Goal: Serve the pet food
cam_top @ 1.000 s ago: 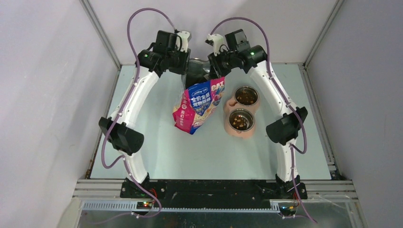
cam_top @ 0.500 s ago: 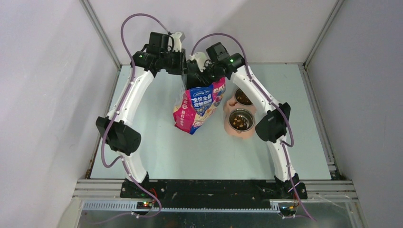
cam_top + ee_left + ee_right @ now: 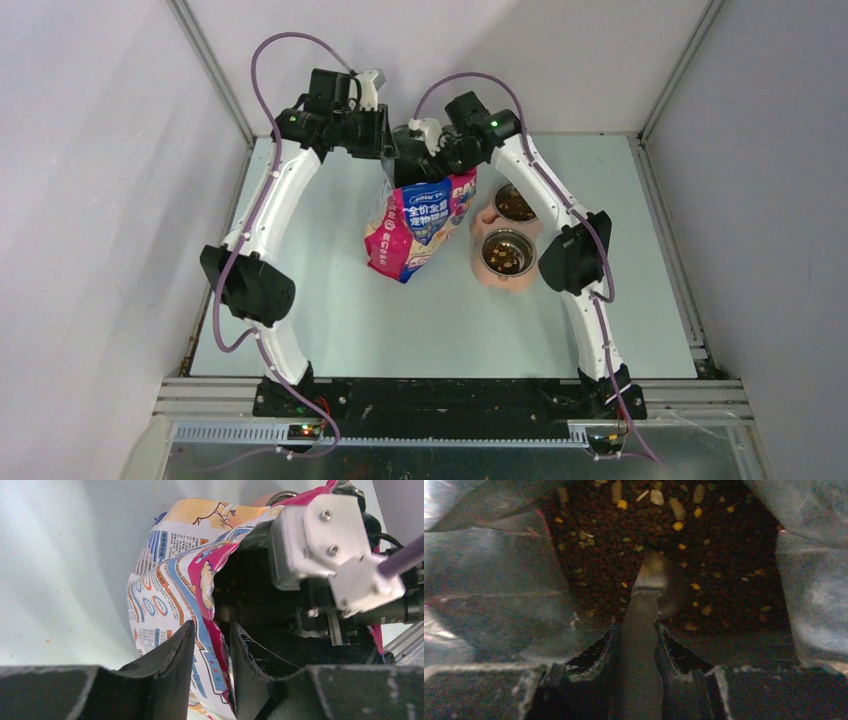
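Right wrist view showed the right gripper clamped on the scoop handle, its cup resting on the pet food inside the bag. The left gripper pinched the bag's rim. Both steel bowls held some too.

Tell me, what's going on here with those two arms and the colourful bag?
The robot is serving a pet's meal. Its left gripper pinches the rim of the pink and blue pet food bag, holding it upright and open. The right gripper is inside the bag's mouth, gripping a scoop whose tip rests on the brown kibble. Beside the bag, the near bowl and the far bowl each already hold some kibble.
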Controlling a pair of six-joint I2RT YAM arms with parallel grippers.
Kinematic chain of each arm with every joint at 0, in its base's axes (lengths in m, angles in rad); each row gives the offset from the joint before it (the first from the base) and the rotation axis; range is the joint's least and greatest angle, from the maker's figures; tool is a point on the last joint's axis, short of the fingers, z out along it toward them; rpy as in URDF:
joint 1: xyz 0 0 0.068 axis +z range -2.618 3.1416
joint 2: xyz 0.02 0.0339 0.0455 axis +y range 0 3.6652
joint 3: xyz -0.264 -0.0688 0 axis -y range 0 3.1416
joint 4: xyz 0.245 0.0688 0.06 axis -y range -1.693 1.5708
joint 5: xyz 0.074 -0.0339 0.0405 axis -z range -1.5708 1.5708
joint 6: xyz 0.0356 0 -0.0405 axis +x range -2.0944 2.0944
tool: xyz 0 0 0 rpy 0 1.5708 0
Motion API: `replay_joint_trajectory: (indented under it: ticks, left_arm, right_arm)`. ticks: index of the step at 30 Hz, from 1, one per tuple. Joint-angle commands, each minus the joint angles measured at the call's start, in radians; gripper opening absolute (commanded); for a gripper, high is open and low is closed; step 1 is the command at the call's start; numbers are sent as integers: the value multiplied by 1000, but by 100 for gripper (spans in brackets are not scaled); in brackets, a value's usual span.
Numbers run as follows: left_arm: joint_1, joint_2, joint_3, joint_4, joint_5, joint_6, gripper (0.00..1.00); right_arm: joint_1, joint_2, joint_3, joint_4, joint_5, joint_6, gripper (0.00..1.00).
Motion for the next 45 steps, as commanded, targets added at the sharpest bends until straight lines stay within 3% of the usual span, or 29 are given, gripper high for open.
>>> replay_joint_trajectory:
  ticks: [1, 14, 29, 39, 45]
  left_arm:
    - [5, -41, 3, 9, 45, 17, 39]
    - [3, -33, -4, -35, 12, 124, 39]
    - [5, -24, 45, -106, -18, 270, 40]
    - [3, -32, 142, -180, -217, 487, 41]
    - [-16, -14, 210, -233, -102, 497, 42]
  right_arm:
    - [-15, -1, 2, -124, -296, 119, 0]
    - [-117, -66, 0, 28, -517, 421, 0]
    - [-262, -126, -73, 214, -642, 698, 0]
    - [-302, -155, -80, 276, -599, 811, 0]
    - [-302, -164, -34, 245, -489, 822, 0]
